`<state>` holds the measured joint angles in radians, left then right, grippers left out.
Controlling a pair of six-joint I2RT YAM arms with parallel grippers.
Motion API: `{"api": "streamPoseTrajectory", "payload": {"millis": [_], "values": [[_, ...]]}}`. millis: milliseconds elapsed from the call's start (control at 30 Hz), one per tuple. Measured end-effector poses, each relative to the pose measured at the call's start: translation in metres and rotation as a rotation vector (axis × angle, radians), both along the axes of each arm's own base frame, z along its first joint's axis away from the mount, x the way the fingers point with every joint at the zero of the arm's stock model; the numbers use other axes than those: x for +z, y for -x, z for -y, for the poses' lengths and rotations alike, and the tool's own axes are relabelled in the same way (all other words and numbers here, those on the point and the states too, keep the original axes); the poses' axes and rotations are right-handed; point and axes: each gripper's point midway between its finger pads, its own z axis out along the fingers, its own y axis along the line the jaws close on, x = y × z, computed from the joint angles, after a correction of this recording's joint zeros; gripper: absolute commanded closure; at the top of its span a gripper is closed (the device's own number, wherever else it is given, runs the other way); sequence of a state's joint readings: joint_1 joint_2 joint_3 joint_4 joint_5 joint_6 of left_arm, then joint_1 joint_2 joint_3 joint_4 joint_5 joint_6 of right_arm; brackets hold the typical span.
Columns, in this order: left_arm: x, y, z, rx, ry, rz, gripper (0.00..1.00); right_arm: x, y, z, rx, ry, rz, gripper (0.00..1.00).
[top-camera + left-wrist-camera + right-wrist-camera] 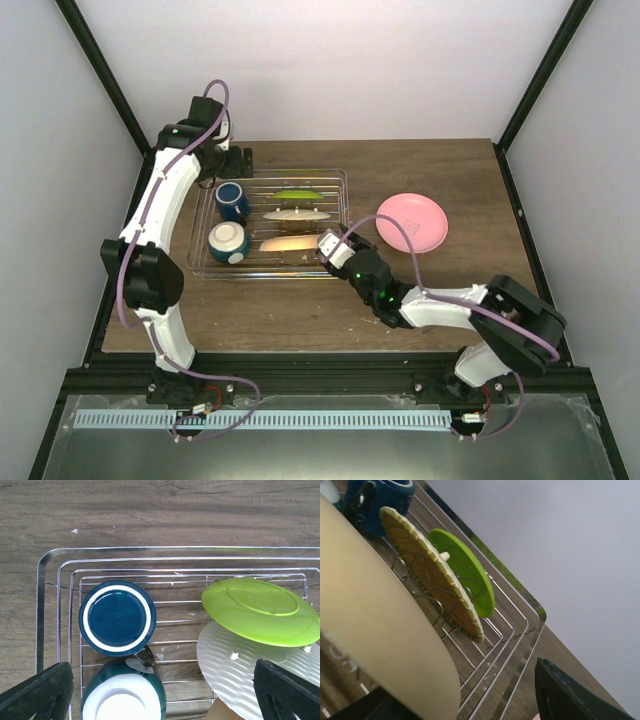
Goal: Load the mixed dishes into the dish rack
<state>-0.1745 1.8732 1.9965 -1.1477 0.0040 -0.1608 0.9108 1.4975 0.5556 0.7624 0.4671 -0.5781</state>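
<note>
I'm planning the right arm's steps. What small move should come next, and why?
Probably draw the right hand back, clear of the cream plate: that plate stands in the rack, the hand is open around it, and the pink plate lies on the table.

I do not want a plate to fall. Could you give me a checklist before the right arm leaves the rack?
1. Right gripper open, clear of cream plate: not yet.
2. Cream plate on edge inside rack: ok.
3. Cream plate steady without support: cannot tell.
4. Pink plate flat on table, nothing on it: ok.
5. Left gripper open, empty, above mug: ok.
</note>
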Motion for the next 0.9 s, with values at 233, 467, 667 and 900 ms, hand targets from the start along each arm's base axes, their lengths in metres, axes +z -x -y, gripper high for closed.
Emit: {"api": "streamPoseTrajectory", "payload": {"millis": [233, 467, 667, 900], "values": [[0.001, 0.0, 0.003, -0.006, 0.007, 0.024, 0.0, -0.001, 0.023, 0.012, 0.029, -0.009, -0.139, 0.14], [0.006, -0.002, 0.021, -0.042, 0.014, 0.055, 0.0, -0.01, 0.043, 0.029, 0.039, 0.013, -0.26, 0.04], [0.028, -0.003, 0.052, -0.112, 0.03, 0.11, 0.0, -0.008, 0.05, 0.046, -0.017, -0.043, -0.324, 0.04], [0.057, -0.016, 0.106, -0.223, 0.08, 0.197, 0.0, -0.002, -0.004, 0.102, -0.318, -0.264, -0.456, 0.08]]}}
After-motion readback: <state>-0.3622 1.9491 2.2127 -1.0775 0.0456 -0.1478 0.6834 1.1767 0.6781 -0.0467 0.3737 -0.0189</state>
